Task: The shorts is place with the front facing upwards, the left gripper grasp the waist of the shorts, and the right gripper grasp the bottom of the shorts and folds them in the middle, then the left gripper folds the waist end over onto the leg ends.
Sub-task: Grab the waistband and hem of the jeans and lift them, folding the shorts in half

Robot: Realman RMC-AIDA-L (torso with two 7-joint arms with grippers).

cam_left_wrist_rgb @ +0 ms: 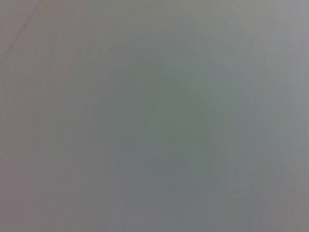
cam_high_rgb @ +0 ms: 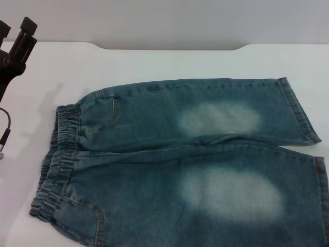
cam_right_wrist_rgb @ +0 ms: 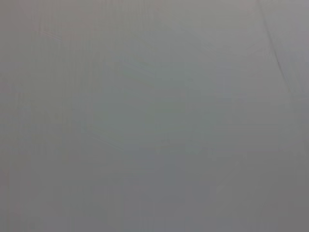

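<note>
Left gripper (cam_high_rgb: 18, 38), fingers apart and empty, hovers left of and beyond the waist (cam_high_rgb: 59, 159); shorts (cam_high_rgb: 195, 154) run lengthwise rightward from it.

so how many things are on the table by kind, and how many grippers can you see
Shorts: 1, blue-green denim, lying flat on the white table
Left gripper: 1, black, raised at the table's far left corner
Cable: 1, dark, at the left edge
Right gripper: 0 in view
Total: 3
</note>
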